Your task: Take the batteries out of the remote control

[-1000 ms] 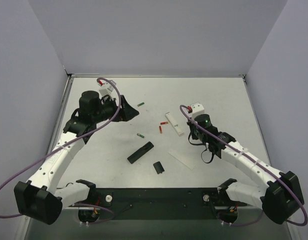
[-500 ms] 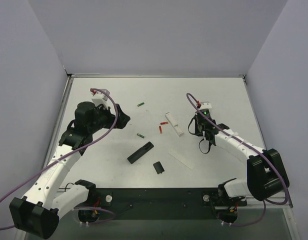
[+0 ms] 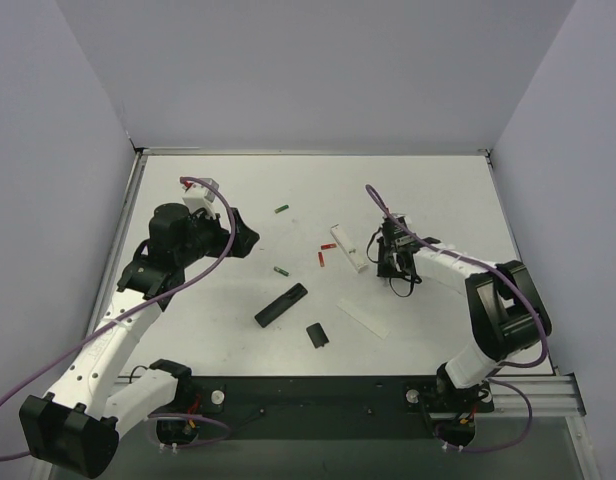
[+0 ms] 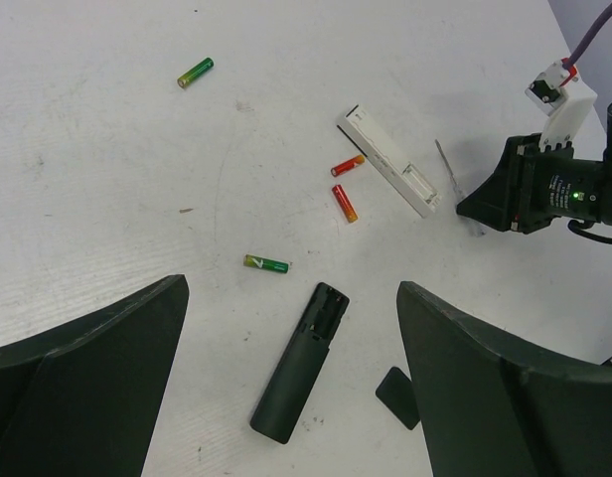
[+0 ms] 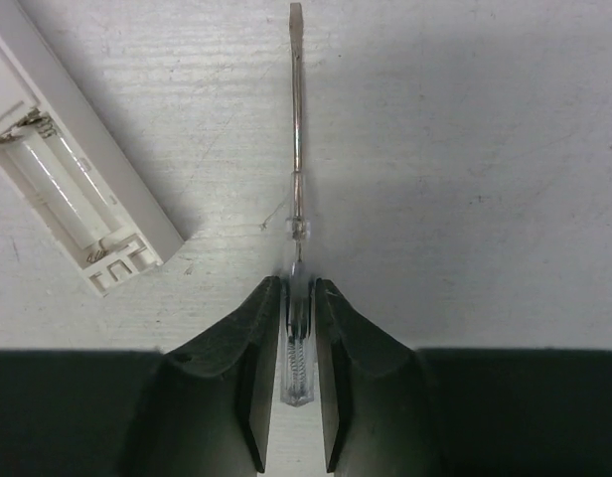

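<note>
We are looking at the remote control (image 4: 300,361), a slim matte black bar. It is lying flat and at a slant on the white table (image 3: 438,190), toward the near edge and roughly midway between the two arms. Its upper end is showing a shallow recessed slot with the lid off, but the slot is too dark for us to tell what is inside. A small squarish black cover (image 4: 395,396) is lying just beside the remote's lower end, apart from it.

We are seeing two loose cells in green wrap with a yellowish tip. The nearer battery (image 4: 266,263) is lying just beyond the open end of the remote, not touching it. The farther battery (image 4: 196,72) is lying well apart, toward the back of the table. Two red batteries (image 4: 345,202) are lying between them and a white remote (image 5: 73,189), whose bay is standing empty.

The left gripper (image 3: 243,237) is hovering over the table with its jaws spread wide, holding nothing. The right gripper (image 5: 294,298) is pinching the clear handle of a small screwdriver (image 5: 297,129), whose metal shaft is pointing out beside the white remote.
</note>
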### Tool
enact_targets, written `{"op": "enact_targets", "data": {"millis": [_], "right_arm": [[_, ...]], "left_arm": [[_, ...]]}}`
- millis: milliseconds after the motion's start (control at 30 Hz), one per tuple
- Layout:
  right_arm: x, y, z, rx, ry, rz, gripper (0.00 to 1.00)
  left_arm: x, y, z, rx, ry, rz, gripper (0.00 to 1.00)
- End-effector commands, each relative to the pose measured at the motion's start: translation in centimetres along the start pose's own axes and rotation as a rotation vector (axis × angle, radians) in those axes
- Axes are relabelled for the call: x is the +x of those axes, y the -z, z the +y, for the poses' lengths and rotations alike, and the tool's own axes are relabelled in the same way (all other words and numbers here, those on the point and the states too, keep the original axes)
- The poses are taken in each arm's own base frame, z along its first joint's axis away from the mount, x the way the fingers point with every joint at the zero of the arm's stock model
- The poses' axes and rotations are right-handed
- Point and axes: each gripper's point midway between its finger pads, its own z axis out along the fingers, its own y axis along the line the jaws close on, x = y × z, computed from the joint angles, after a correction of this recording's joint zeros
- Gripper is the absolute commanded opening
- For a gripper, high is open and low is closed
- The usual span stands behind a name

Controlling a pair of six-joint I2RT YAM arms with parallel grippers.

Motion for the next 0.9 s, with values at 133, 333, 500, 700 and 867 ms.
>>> {"op": "enact_targets", "data": {"millis": [133, 333, 500, 700, 867], "right_arm": [[-1.9, 4.3, -0.1, -0.03, 0.002, -0.06, 0.68], [-4.5, 11.7, 1.4, -0.186, 0.105, -0.202, 1.0], [-6.9, 19.2, 1.7, -0.293, 0.066, -0.473, 1.0], [-6.8, 23.1, 1.4, -0.355, 0.015, -0.619, 1.0], [-6.3, 22.5, 1.2, -0.346, 0.01, -0.606, 1.0]], "left_arm": [[-1.0, 0.5, -0.7, 0.037, -0.027, -0.032, 0.97], [-0.9, 0.4, -1.3, 0.077, -0.028, -0.036, 0.97], [-1.5, 0.9, -3.4, 0.192, -0.045, -0.064, 0.97], [-2.6, 2.1, -4.9, 0.276, -0.057, -0.136, 0.97], [-3.0, 2.9, -5.1, 0.284, -0.071, -0.173, 0.97]]}}
